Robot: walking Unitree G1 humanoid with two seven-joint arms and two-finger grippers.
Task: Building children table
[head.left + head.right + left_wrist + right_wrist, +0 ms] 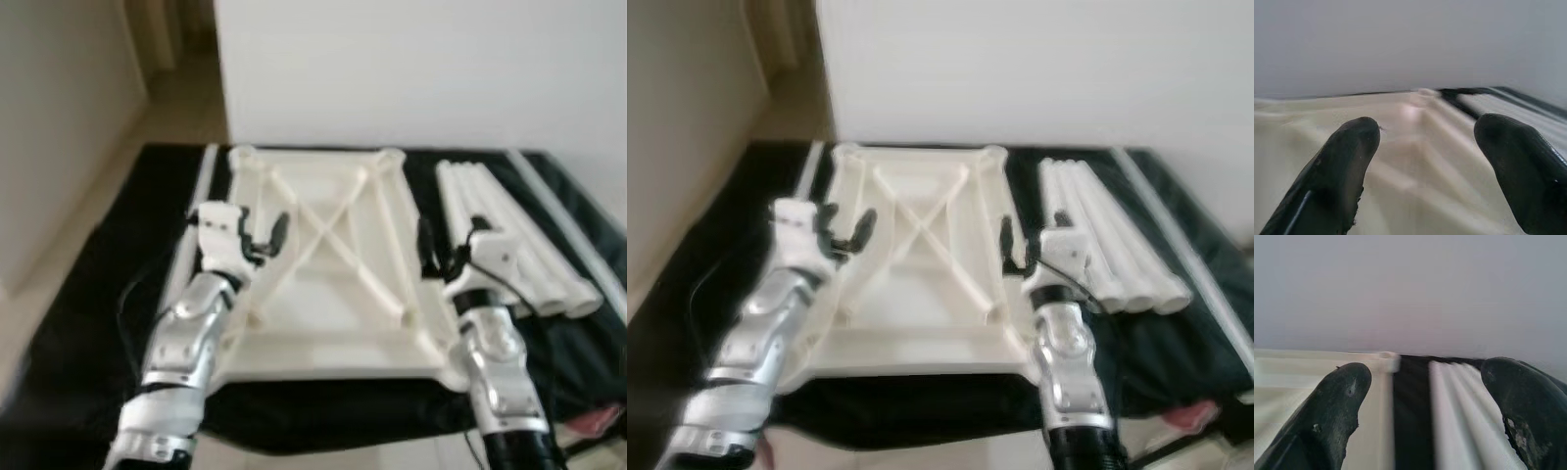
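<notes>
Cream plastic children's tabletop (pixel 333 284), upside down with X-shaped ribs showing, lies flat on a black cloth-covered surface (pixel 88 323) against a white wall (pixel 411 69) in the left eye view. Just right of it lies a row of white plastic leg tubes (pixel 509 245), side by side, with a thin white rail (pixel 563 220) further right. Left gripper (pixel 263 237) hovers over the tabletop's left edge, fingers spread apart, nothing between them. Right gripper (pixel 446 250) hovers over the gap between tabletop and tubes, fingers parted, empty. Right eye view: same layout, a pinkish item (pixel 1185 419) at the cloth's near right corner, too blurred to identify. Left wrist view: two black fingers (pixel 1337 176) wide apart above the cream ribbed underside. Right wrist view: black fingers (pixel 1327 416) released, one over the tabletop rim, the other over the white tubes, black cloth between.
</notes>
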